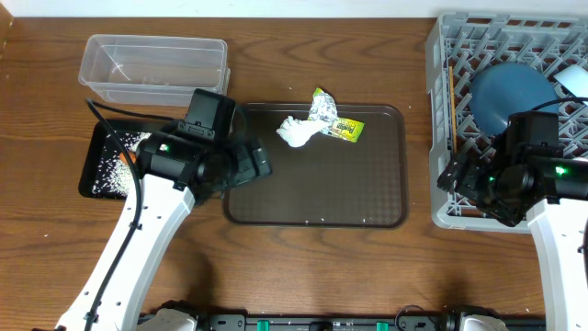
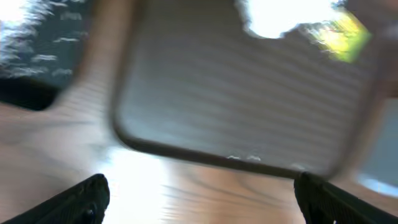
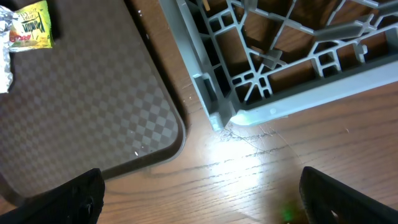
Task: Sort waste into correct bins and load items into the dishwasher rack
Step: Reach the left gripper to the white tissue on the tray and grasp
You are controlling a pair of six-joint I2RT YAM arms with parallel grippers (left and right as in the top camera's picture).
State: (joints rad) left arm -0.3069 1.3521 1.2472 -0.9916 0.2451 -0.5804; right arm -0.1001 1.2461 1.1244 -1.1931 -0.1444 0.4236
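Note:
The crumpled white tissue [image 1: 296, 131] and the silver and yellow-green wrapper [image 1: 334, 118] lie at the back of the brown serving tray [image 1: 317, 198]. Rice grains [image 1: 118, 158] and a small orange carrot [image 1: 134, 158] lie in the black tray [image 1: 97, 175]. The clear tub [image 1: 152, 64] stands behind it. The grey rack [image 1: 439, 138] holds the dark blue plate [image 1: 510, 92], the chopsticks [image 1: 452, 106] and the light blue bowl [image 1: 574, 81]. The cup is out of view. My left gripper [image 1: 262, 164] [image 2: 199, 199] is open over the serving tray's left edge. My right gripper [image 1: 452, 176] [image 3: 202, 196] is open by the rack's front left corner [image 3: 236, 115].
The left wrist view is blurred; it shows the serving tray [image 2: 249, 93], the tissue [image 2: 273, 18], the wrapper [image 2: 342, 37] and the black tray [image 2: 37, 56]. The right wrist view shows the serving tray's corner [image 3: 81, 93] and the wrapper [image 3: 28, 25]. Bare wooden table [image 1: 303, 267] lies in front.

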